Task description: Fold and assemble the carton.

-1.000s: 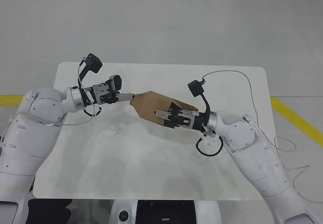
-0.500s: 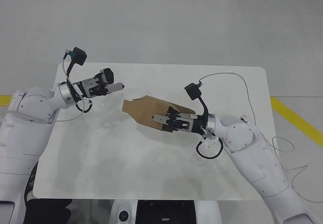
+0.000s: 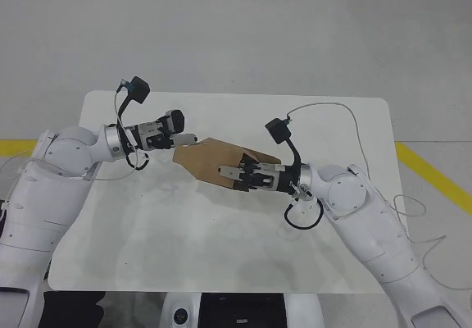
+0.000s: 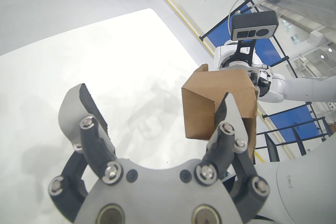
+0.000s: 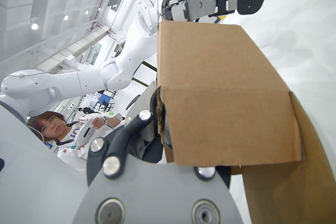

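My right pincer [image 3: 234, 174] is clamped on the carton [image 3: 220, 156]. My left pincer [image 4: 155, 97] gapes apart, the carton just beside one finger.

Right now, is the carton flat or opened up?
Opened up, not flat: the carton shows two panels meeting at a corner crease, gripped by the right claw.

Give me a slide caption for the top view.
Right tool holds the brown carton over the white table, open left tool at its free end.
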`<state>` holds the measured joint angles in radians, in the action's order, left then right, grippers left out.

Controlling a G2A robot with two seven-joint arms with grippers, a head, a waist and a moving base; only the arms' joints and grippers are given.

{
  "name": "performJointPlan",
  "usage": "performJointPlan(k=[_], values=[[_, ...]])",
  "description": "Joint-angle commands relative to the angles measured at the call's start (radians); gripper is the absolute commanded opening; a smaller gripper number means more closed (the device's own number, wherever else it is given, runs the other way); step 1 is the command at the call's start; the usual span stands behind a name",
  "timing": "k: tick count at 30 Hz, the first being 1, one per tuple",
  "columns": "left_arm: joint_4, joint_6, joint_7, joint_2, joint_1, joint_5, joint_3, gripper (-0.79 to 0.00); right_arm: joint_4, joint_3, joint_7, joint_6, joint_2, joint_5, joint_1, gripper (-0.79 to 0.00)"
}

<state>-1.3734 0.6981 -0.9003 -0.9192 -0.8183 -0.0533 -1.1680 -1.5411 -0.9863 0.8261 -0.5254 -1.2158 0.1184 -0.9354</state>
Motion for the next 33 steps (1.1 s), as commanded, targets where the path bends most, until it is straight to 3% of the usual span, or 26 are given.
performJointPlan(k=[1,33], values=[[-0.006,0.012,-0.015,0.002,-0.003,-0.006,-0.004,0.0,0.0,0.0,-0.004,-0.002,0.0,0.0,0.0,-0.785],[-0.063,0.035,-0.052,0.006,-0.013,0.018,0.041,0.0,0.011,0.016,-0.007,-0.018,-0.007,0.011,0.012,-0.785]])
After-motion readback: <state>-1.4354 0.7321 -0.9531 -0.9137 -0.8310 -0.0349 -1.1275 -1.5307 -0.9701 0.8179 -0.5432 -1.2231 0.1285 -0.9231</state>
